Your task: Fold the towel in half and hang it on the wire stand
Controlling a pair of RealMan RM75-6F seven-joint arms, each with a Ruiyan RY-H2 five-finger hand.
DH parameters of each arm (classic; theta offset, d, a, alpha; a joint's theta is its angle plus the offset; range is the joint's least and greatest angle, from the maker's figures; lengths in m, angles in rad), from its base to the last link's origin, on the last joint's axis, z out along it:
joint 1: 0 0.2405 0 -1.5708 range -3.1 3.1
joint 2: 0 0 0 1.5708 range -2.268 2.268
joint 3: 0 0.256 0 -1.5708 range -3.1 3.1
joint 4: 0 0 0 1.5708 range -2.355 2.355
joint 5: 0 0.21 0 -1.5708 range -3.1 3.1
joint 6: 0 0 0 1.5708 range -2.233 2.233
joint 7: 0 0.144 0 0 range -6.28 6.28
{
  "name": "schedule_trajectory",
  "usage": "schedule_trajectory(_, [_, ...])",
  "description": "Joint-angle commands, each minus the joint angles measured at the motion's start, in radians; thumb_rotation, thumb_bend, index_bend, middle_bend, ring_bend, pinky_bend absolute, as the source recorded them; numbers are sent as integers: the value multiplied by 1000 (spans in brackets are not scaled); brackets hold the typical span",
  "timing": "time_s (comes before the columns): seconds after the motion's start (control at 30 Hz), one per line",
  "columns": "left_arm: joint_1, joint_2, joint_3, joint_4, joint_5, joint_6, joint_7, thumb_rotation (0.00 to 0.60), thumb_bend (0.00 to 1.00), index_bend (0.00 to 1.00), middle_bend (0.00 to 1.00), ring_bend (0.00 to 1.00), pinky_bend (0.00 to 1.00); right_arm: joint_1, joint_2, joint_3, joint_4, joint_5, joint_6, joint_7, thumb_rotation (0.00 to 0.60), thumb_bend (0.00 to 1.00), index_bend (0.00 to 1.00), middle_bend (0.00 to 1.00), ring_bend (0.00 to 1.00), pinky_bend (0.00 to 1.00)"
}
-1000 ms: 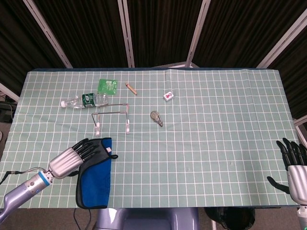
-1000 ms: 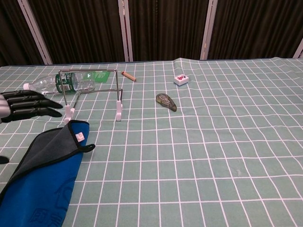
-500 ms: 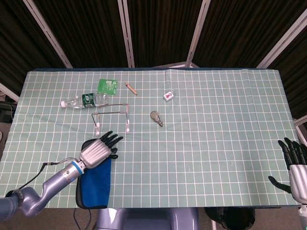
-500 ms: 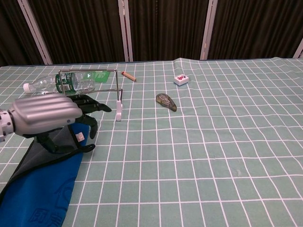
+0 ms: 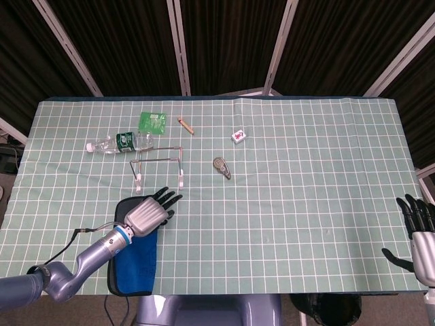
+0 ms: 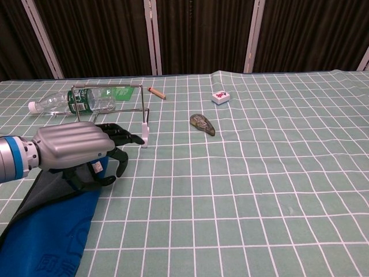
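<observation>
Head view first. Towel (image 5: 134, 257) lies at the near left edge of the table (image 5: 306, 176), blue with a dark border, apparently already doubled, its near end hanging over the table edge. Left hand (image 5: 151, 211) sits palm down over the towel's far end, fingers extended and slightly apart, tips reaching past the cloth toward the wire stand (image 5: 159, 167). Stand is just beyond the towel, further from the robot. Right hand (image 5: 421, 227) waits at the near right corner, well apart from everything, fingers spread, holding nothing. Plastic bottle (image 5: 115, 142) and green packet (image 5: 153, 122) lie beyond the stand.

Chest view. Left hand (image 6: 81, 147) covers the towel's (image 6: 49, 231) far corner, where a white tag peeks out. Thumb curls down beside the hem; whether any finger actually pinches cloth I cannot tell. Wire stand (image 6: 112, 112) stands upright just behind the fingertips.

Judgement on the step: grasping the far edge. Best to gather both layers near the middle of that hem so the fold holds, lift clear of the top rail, then drape evenly. Risk: knuckles nudging the light stand over.
</observation>
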Motion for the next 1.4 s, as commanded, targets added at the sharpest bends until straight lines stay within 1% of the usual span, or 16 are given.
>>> schedule_trajectory(0.03, [0,2,0,-1,-10,-4,12,600,395,444,0,0,0,0,1,1,0,1,1,1,600,0,0,0,0,0])
schedule_trajectory(0.2, [-1,9,1,-10,-24,-8,26,600,395,503,0,0,0,0,0,0,0,-1,1,-1,600,0,0,0,0,0])
schedule_trajectory(0.33, [-1,13,2,-13,-29,-6,34,600,399,578,0,0,0,0,0,0,-1,-1,0,-3,600,0,0,0,0,0])
schedule_trajectory(0.47, [0,18,4,-16,-35,-6,39,600,442,643,0,0,0,0,1,0,-3,-1,2,-3,600,0,0,0,0,0])
schedule_trajectory(0.6, [4,29,6,-20,-34,5,35,600,471,671,0,0,0,-1,1,-1,-3,-4,3,-2,600,0,0,0,0,0])
schedule_trajectory(0.83, [27,88,25,-22,-13,44,-1,600,478,685,0,0,0,-3,2,-5,-8,-13,8,-5,600,0,0,0,0,0])
schedule_trajectory(1.03, [57,151,56,0,45,103,-107,600,478,687,0,0,0,-4,1,-8,-14,-22,10,-13,600,0,0,0,0,0])
schedule_trajectory(1.2, [76,165,72,50,69,129,-179,600,478,688,0,0,0,-3,0,-10,-18,-27,11,-20,600,0,0,0,0,0])
schedule_trajectory(1.4, [97,160,81,100,87,160,-231,600,480,687,0,0,0,-2,-1,-11,-20,-31,11,-27,600,0,0,0,0,0])
